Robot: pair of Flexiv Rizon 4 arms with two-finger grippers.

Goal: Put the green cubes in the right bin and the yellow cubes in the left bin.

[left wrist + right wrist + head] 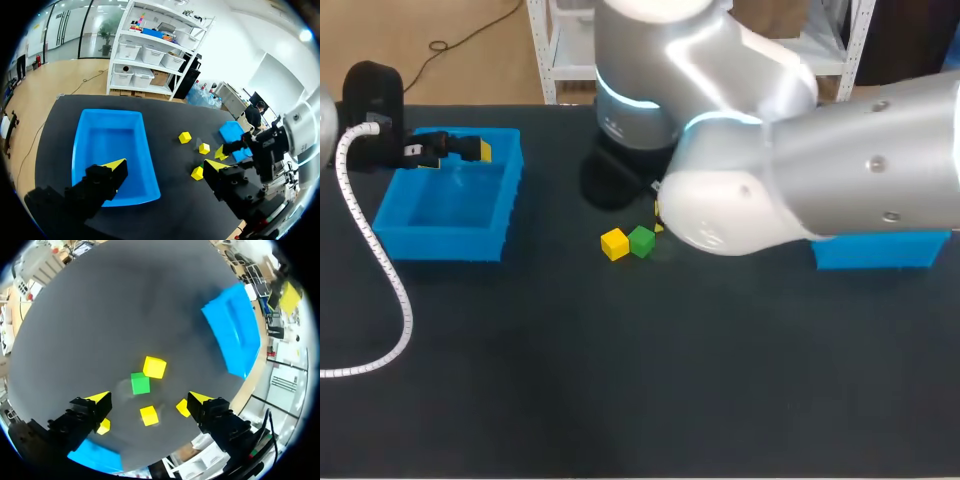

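Dark counter (620,420) carrying two blue bins, with loose cubes between them.

Right jaws: apart and empty, hanging over the cube cluster at mid-counter. Between the fingers, down on the counter, lies the nearest yellow cube (149,415). A second yellow cube (182,407) sits just beside one fingertip (196,399). A yellow patch by the other finger may be a further cube, but this cannot be told. Just ahead of the jaws stands the green cube (140,383), touching a third yellow cube (154,367).

Left jaws: apart and empty, held above the left bin (107,145), whose floor shows bare blue with no cube on it.

The right bin (880,252) is mostly hidden behind the right arm (820,160), so its contents cannot be seen.

Progress, as judged: no cube is visible in either bin, so the sorting appears to be at or near its start. Left to do are the green cube into the right bin and every visible yellow cube into the left bin. The right jaws are placed for a first pick from the cluster.
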